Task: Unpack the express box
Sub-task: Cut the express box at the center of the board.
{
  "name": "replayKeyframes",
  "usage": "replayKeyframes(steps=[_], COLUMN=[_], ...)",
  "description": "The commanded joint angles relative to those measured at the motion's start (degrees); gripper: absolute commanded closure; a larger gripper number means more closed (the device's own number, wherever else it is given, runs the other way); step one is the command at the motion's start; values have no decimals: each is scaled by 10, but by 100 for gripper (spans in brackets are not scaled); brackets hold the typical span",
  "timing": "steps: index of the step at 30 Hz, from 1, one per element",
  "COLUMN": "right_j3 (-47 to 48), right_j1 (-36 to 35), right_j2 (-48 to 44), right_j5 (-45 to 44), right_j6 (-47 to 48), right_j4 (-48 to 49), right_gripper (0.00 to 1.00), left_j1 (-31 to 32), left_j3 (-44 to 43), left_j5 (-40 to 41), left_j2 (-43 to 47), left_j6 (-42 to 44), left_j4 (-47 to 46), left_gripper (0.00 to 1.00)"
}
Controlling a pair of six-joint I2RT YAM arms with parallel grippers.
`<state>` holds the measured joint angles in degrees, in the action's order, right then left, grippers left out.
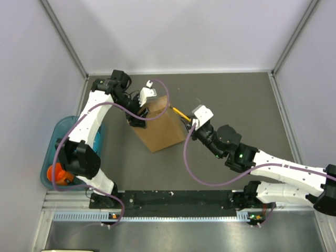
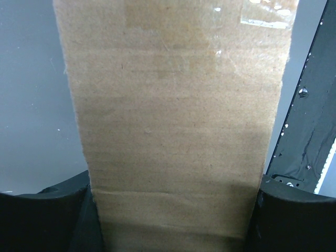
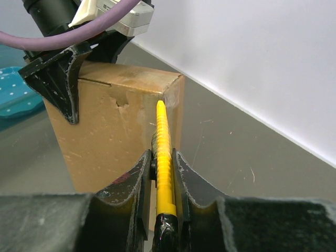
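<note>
A: So, R side first. What've you got at the tips?

B: Your right gripper (image 3: 163, 156) is clamped tight on the yellow utility knife (image 3: 160, 118), blade end fwd. The tip is right at the upper corner of the express box (image 3: 113, 131); can't tell if it's touching. Your left gripper (image 2: 173, 220) is closed across the box, a finger on each side, w/ the box stood on edge.

A: Where's the box sit?

B: Mid-left of the grey table (image 1: 236, 94), betw. the two arms, nearer the left one.

A: Progress?

B: Early, I'd say. Knife's in hand and the box is braced, so that's the prep. Flaps look shut, clear tape shows on one side, nothing's out. There's a small tear by the top seam, but no cut I can make out. Left for you: slit the tape, open the flaps, take out the contents.

A: Count?

B: 1 box, 1 knife, 2 grippers, both busy. Also 1 teal tray (image 1: 51, 157) at the table's left edge w/ 1 orange item (image 1: 55, 173) in it.
</note>
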<state>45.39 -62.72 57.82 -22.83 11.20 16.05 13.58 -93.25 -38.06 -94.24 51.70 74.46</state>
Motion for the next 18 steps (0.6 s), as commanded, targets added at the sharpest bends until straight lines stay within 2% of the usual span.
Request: replayKeyframes(steps=[1,8,18], right_j3=[1,0,5], right_j1=[5,4,4], right_j2=[-17,-37,-18], right_j5=[6,28,22], right_j6=[0,-17,-10], right_j4=[8,-15,-10], right_gripper=[100,100,100], left_j1=[14,16,18], left_j3=[73,72,72], left_j5=[39,39,42], left_j2=[-74,-76,-68], left_j6=[17,15,14], left_j4=[136,135,135], left_gripper=[100,100,100])
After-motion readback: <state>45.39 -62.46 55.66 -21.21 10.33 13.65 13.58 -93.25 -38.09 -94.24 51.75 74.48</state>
